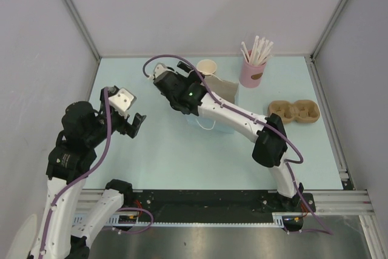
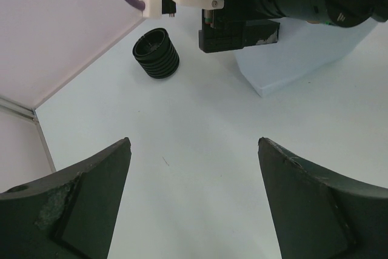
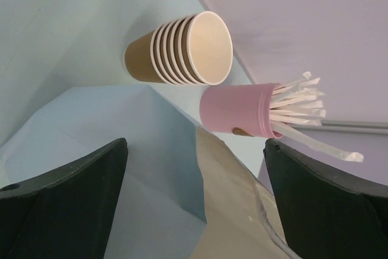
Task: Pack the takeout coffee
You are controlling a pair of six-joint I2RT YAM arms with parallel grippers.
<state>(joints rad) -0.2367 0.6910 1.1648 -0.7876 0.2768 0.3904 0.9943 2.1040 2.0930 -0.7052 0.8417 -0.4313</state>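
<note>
Both tools are spread wide and hold nothing: the right tool [image 3: 195,150] hangs over the pale blue paper bag [image 3: 109,119], and the left tool [image 2: 194,150] sits well left of the bag. The lidded brown kraft coffee cup shows in no view, so I'd find it before closing on anything.

I see my left arm [image 1: 66,150] and right arm [image 1: 236,116]: white shells, black joint housings, a purple cable [image 1: 108,119] along each. A green light [image 1: 190,95] glows on the right wrist. The left gripper [image 2: 194,150] has dark, scuffed wedge fingers [image 2: 73,210].
</note>
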